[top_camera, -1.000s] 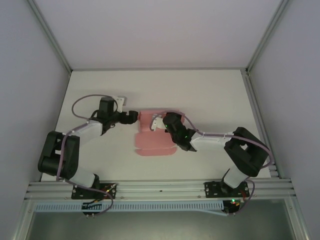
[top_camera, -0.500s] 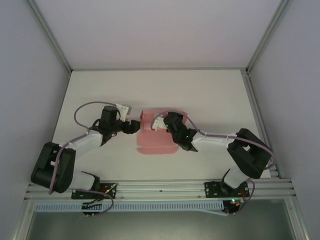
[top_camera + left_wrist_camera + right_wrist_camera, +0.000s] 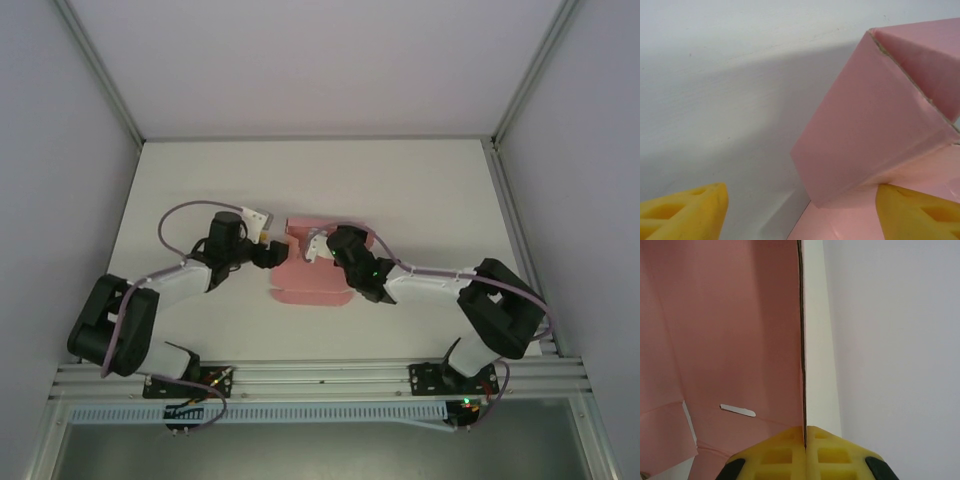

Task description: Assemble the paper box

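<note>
In the top view's centre, the paper box (image 3: 312, 285) has 1 wall pinched by the closed right gripper (image 3: 804, 439), its raised flap directly ahead of the empty, wide-spread left gripper (image 3: 801, 214).

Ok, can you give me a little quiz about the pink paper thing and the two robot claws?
1. True or false: the right claw is wide open and empty.
2. Which claw is open? A) the left claw B) the right claw C) both
3. Fill the gap: the pink thin-card paper box rests on a flat white ____.
Key: 1 false, it is shut on an edge of the pink card; 2 A; 3 table.
</note>
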Tool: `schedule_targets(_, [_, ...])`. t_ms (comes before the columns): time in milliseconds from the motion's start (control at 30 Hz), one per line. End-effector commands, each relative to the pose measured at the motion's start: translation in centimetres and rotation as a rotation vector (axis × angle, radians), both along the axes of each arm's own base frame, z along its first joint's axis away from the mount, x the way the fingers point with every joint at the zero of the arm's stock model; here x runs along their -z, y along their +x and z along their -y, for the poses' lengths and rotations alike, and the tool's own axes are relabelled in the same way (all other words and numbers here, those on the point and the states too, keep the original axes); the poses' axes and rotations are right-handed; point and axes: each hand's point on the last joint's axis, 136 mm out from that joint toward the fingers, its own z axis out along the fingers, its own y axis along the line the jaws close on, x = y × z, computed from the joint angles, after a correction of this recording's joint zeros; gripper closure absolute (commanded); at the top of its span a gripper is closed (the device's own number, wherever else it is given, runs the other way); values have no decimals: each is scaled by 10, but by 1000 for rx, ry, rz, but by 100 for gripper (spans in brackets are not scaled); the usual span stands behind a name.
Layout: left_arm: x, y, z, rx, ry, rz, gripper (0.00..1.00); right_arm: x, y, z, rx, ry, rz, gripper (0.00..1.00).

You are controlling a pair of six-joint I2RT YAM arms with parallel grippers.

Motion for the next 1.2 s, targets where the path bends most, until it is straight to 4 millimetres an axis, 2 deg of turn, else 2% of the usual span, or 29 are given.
schedule_targets(0, [-9,11,12,31,17,79,20,3,-9,-3,-13,-10,5,100])
schedule_targets(133, [3,6,13,14,29,85,20,13,-15,2,9,-99,33,100])
schedule_targets(367, [14,-4,2,-61,34,104,18,32,-26,7,25,-179,21,100])
schedule_targets(500, [8,-12,-1,-66,1,128,15,43,-34,7,12,-236,12,100])
schedule_targets(633, [3,-10,-9,-102,11,162,15,51,-35,15,29,-299,23,100])
schedule_targets(767, [3,-4,3,-59,13,185,14,50,-38,11,28,-257,-1,100])
schedule_targets(1000, [-3,8,23,-27,-11,262,7,53,-42,8,16,-230,-33,100])
schedule_targets(1100, [-6,13,26,-30,-28,290,10,56,-45,7,4,-213,-56,100])
schedule_targets(1167, [-5,19,27,-44,-23,290,22,57,-45,7,4,-210,-64,100])
